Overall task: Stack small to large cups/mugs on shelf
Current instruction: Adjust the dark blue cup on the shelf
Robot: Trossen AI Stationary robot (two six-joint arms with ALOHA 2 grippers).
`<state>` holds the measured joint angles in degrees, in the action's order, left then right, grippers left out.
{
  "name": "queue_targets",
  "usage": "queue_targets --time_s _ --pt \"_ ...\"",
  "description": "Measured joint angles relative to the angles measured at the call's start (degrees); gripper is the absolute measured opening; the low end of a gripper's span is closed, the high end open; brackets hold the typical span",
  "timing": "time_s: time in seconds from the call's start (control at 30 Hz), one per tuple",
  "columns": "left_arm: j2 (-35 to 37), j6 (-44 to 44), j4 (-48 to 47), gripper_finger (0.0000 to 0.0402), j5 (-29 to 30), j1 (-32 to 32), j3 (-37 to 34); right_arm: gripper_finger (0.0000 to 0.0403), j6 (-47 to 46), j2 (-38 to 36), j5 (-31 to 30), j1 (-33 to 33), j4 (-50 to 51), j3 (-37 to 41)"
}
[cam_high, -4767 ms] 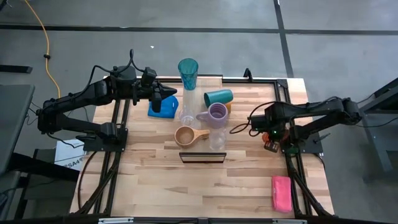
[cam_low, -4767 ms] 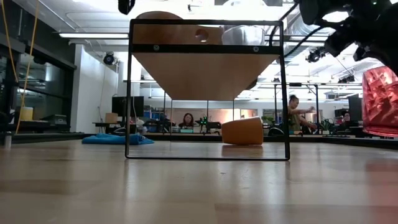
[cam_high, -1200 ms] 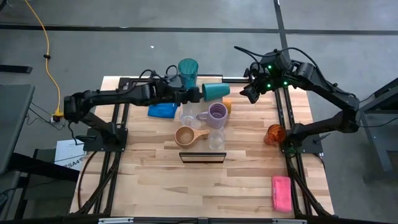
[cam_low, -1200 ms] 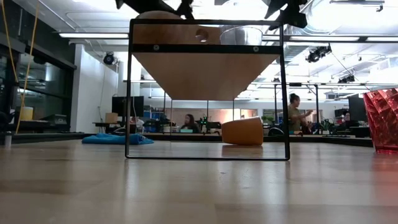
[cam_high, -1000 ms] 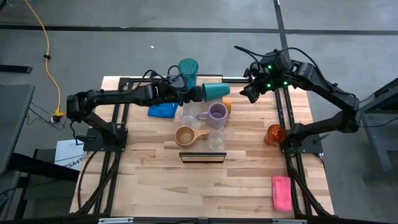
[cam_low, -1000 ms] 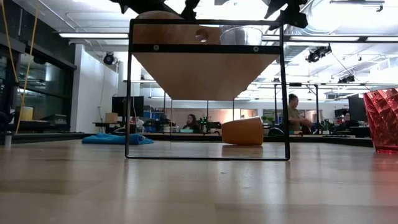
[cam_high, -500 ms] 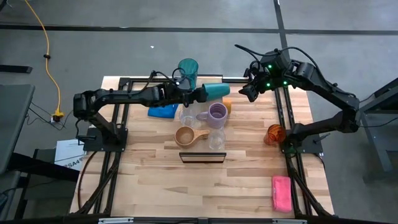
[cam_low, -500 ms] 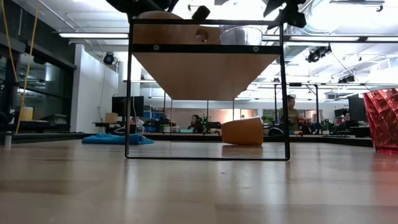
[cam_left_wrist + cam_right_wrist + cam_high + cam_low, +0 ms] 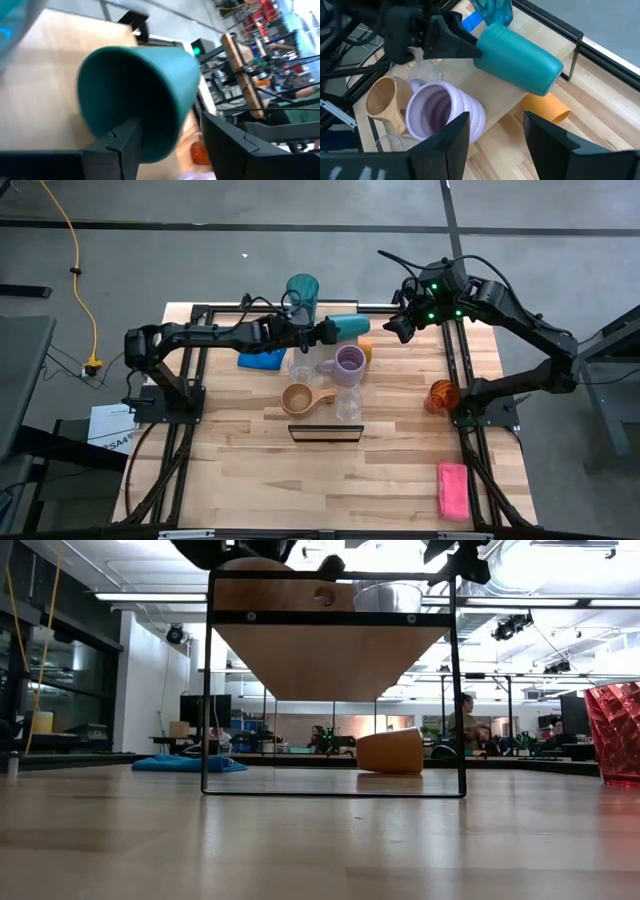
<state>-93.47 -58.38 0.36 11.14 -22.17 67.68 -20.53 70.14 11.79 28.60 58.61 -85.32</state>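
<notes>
The dark green cup [image 9: 352, 328] lies on its side on the shelf [image 9: 325, 432], mouth toward the table's left. My left gripper [image 9: 322, 332] is open at that mouth, one finger [image 9: 122, 145] inside it and the other [image 9: 225, 142] outside. The teal tumbler [image 9: 302, 295], lavender mug [image 9: 348, 365], tan mug [image 9: 300, 398] and two clear glasses [image 9: 300, 366] stand on the shelf. The orange cup [image 9: 390, 752] lies on the table. The red cup [image 9: 441, 395] stands at the right. My right gripper [image 9: 396, 328] hangs open above the far right. My left gripper comes level from the table's left at the dark green cup's rim [image 9: 477, 50]. One finger reaches into the mouth and the other stands outside with a gap beside the wall. Whether the inner finger touches the cup's wall, I cannot tell.
A blue cloth [image 9: 262, 358] lies left of the shelf under my left arm. A pink sponge [image 9: 452, 490] lies near the front right corner. The near half of the table [image 9: 250, 480] is bare wood. People sit in the room beyond the table.
My left gripper has gone toward the table's right and down, bringing one finger into the dark green cup's mouth. The cup has shifted a little toward the table's back.
</notes>
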Motion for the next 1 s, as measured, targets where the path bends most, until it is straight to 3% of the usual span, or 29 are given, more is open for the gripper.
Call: queue_targets --time_s 0.47,0.6,0.8,1.0 --pt "-2.19 -0.43 3.18 0.0174 0.41 0.02 0.05 0.0175 -0.42 0.01 0.00 -0.02 -0.09 0.00" --pt "-2.19 -0.49 3.69 0.0130 0.86 0.02 0.05 0.0175 -0.42 0.01 0.00 -0.04 -0.09 0.00" --pt "-2.16 -0.58 7.54 0.0016 0.95 0.04 0.05 0.0175 -0.44 0.01 0.00 -0.04 -0.09 0.00" --pt "-1.92 0.07 9.34 0.0018 0.42 0.04 1.16 0.0172 -1.12 0.01 0.00 -0.04 -0.11 0.00"
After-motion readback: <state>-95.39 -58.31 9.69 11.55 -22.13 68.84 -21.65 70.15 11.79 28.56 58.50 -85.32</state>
